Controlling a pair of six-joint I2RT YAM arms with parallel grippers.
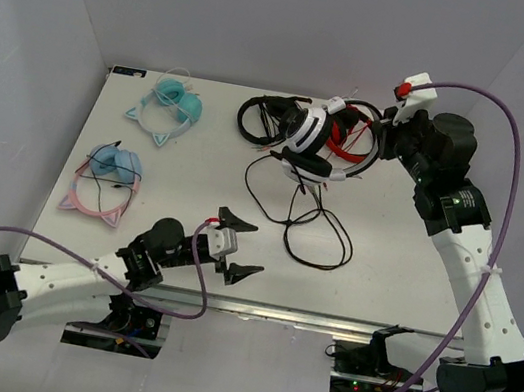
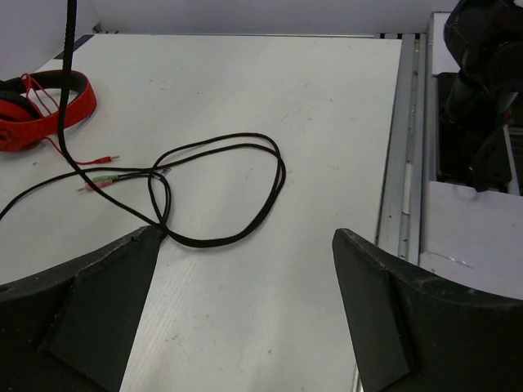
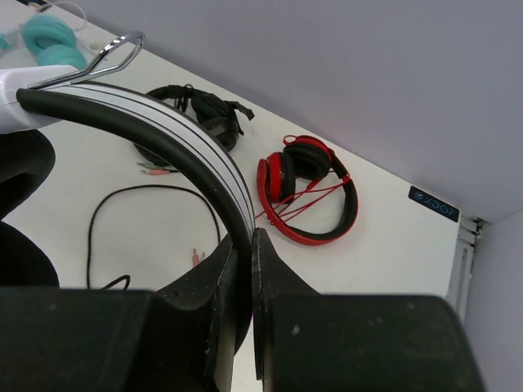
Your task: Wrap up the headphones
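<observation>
The white headphones (image 1: pixel 315 136) hang lifted above the back of the table, and my right gripper (image 1: pixel 384 126) is shut on their headband. The right wrist view shows the white band with its black lining (image 3: pixel 163 131) pinched between the jaws of that gripper (image 3: pixel 249 245). Their long thin black cable (image 1: pixel 317 231) drops from the cups and lies in loose loops on the table. My left gripper (image 1: pixel 238 246) hovers open near the front edge, left of the loops. In its own view the cable loop (image 2: pixel 245 188) lies just ahead of the open left gripper (image 2: pixel 245 237), untouched.
All-black headphones (image 1: pixel 261 115) lie left of the lifted pair, and red headphones (image 1: pixel 354 143) lie behind it, also seen as red headphones (image 3: pixel 315 192). Teal cat-ear headphones (image 1: pixel 172 104) and a blue and pink pair (image 1: pixel 108 177) sit at the left. The table's metal front rail (image 2: pixel 400 163) is close.
</observation>
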